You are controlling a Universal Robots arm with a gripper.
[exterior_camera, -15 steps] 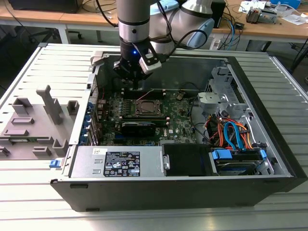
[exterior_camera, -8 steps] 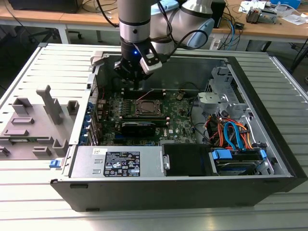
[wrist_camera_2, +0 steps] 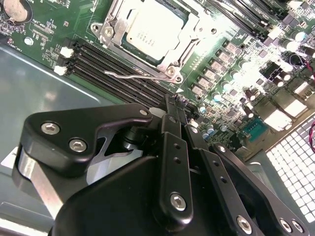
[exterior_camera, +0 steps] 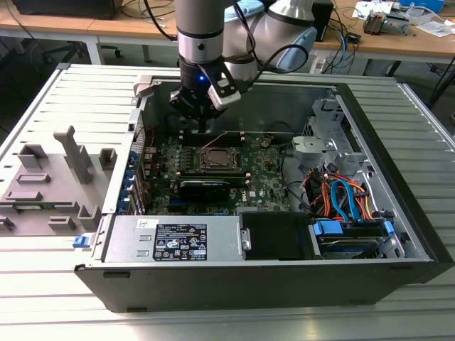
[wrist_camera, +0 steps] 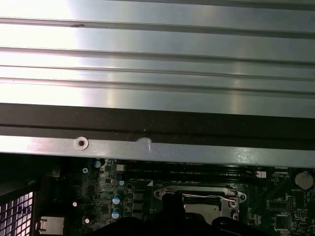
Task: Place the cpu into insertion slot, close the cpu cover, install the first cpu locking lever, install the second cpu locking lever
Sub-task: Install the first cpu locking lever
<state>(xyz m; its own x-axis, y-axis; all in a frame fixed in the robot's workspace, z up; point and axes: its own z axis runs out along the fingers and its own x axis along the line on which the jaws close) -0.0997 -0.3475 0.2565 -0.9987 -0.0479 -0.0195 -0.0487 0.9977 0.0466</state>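
The cpu [wrist_camera_2: 150, 28] lies flat in its socket on the green motherboard [exterior_camera: 263, 177], pale metal top up. The cpu cover [wrist_camera_2: 112, 30], a silvery frame, lies down around it. A thin wire locking lever [wrist_camera_2: 140, 76] stands raised at a slant from the socket's corner nearest my fingers; in the first wrist view the lever [wrist_camera: 206, 196] crosses the socket's edge. It is not latched. My gripper [exterior_camera: 202, 128] hangs just behind the cpu [exterior_camera: 217, 160] inside the open case. Its black fingers [wrist_camera_2: 173, 105] are shut with nothing between them, a short way from the lever.
The open computer case [exterior_camera: 398, 185] surrounds the board. A labelled power supply [exterior_camera: 170, 238] lies at the front, a blue drive cage [exterior_camera: 341, 234] and cables [exterior_camera: 341, 195] on the exterior view's right. A grey fixture [exterior_camera: 50, 177] sits outside, left. Memory slots [wrist_camera_2: 113, 64] flank the socket.
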